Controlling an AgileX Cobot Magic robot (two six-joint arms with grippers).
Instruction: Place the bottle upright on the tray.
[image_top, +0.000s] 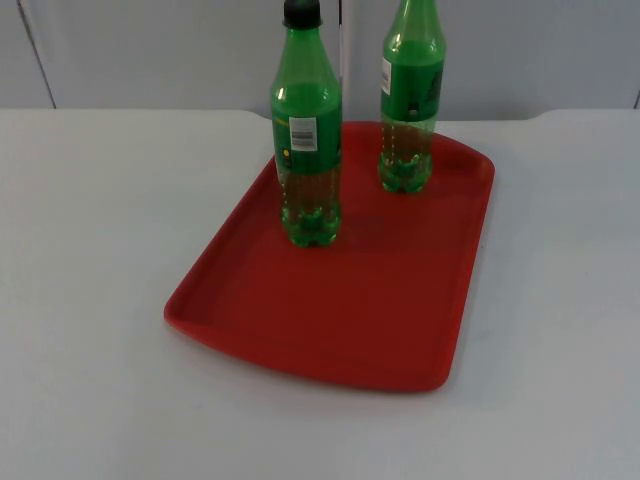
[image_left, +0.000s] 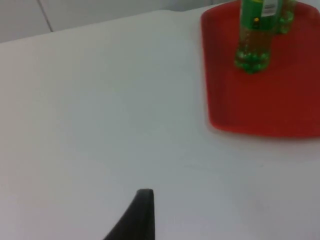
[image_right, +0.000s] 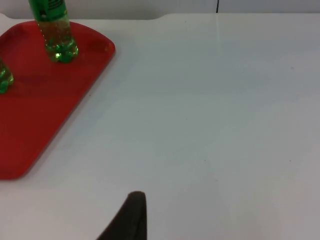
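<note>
Two green plastic bottles stand upright on the red tray (image_top: 330, 320). The nearer bottle (image_top: 307, 140) has a black cap and stands at the tray's left side. The farther bottle (image_top: 410, 100) stands near the tray's back right corner. My left gripper (image_left: 142, 215) hangs over bare table to the left of the tray (image_left: 260, 105), well apart from the nearer bottle (image_left: 255, 35). My right gripper (image_right: 131, 217) hangs over bare table to the right of the tray (image_right: 35, 115), away from the farther bottle (image_right: 54, 30). Nothing is held by either one.
The white table (image_top: 90, 250) spreads wide on both sides of the tray and in front of it. A grey partition wall (image_top: 150, 50) closes the far edge just behind the bottles.
</note>
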